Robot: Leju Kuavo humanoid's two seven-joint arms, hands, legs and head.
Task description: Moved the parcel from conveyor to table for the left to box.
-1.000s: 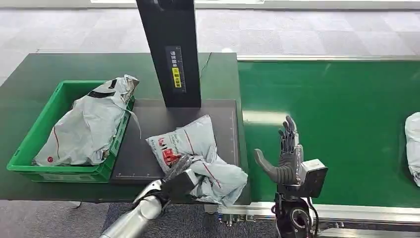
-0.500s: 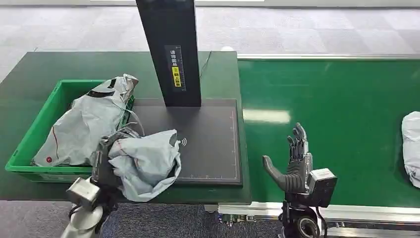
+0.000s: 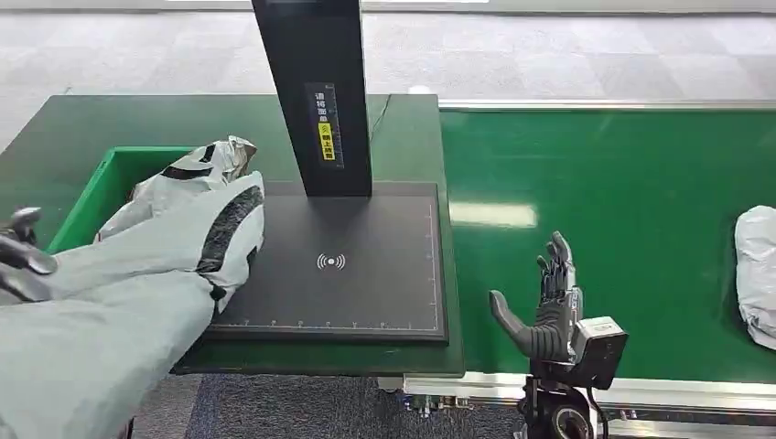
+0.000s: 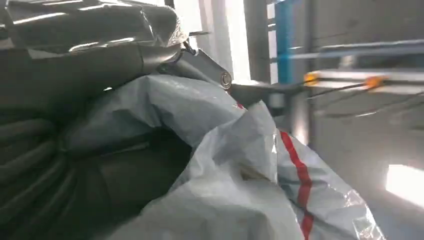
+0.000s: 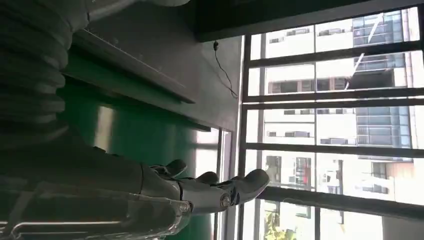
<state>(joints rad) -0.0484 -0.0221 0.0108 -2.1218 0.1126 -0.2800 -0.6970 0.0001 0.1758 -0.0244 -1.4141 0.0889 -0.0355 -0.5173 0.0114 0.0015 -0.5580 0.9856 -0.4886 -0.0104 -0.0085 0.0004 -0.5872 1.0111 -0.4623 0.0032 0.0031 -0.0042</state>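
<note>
The left hand (image 3: 20,256) grips the grey parcel (image 3: 119,311), lifted close to the camera over the green bin (image 3: 96,187), which holds another parcel (image 3: 197,169); the right hand (image 3: 540,306) holds nothing, fingers apart, above the green conveyor (image 3: 641,201); a third parcel (image 3: 758,274) lies at the belt's right edge.

The grey parcel (image 3: 119,311), lower left of the head view, covers most of the green bin (image 3: 87,197) and runs off the frame's edge. Another parcel (image 3: 755,274) is cut by the right edge.
</note>
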